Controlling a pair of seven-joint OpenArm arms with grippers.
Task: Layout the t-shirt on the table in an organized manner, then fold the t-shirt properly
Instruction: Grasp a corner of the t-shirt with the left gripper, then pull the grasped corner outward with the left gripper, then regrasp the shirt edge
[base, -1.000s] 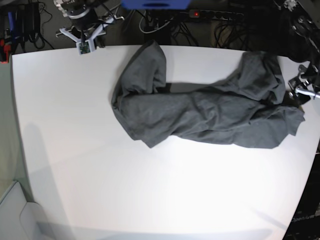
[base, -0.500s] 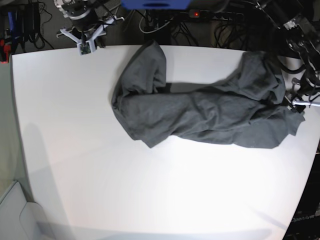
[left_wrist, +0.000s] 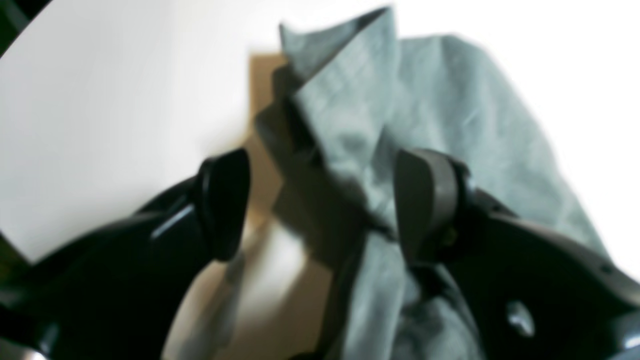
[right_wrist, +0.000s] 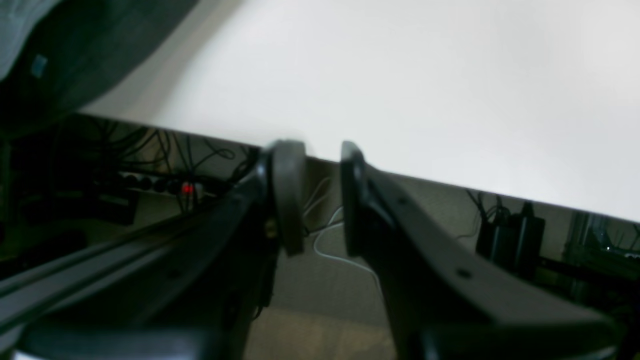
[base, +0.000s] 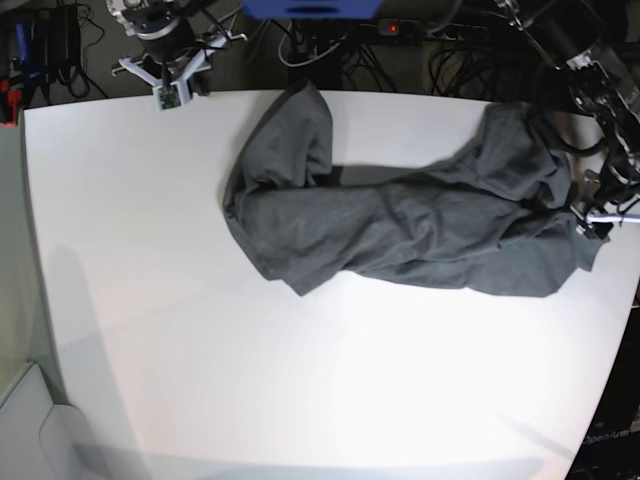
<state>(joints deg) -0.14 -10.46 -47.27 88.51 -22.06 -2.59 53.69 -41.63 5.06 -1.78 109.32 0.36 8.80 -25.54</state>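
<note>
- I see the t-shirt (base: 400, 215) crumpled along the table's (base: 300, 380) far edge.
- My left gripper (left_wrist: 320, 205) stands open around a shirt fold.
- My right gripper (right_wrist: 322, 195) hangs empty, slightly parted, off the far edge.

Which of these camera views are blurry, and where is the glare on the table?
Left wrist view: soft throughout, the t-shirt and the left end effector both blurred, the table washed out. Right wrist view: the near right end effector is out of focus. Base view: sharpest; mild glare mid-table, edges bowed by the lens.
</note>
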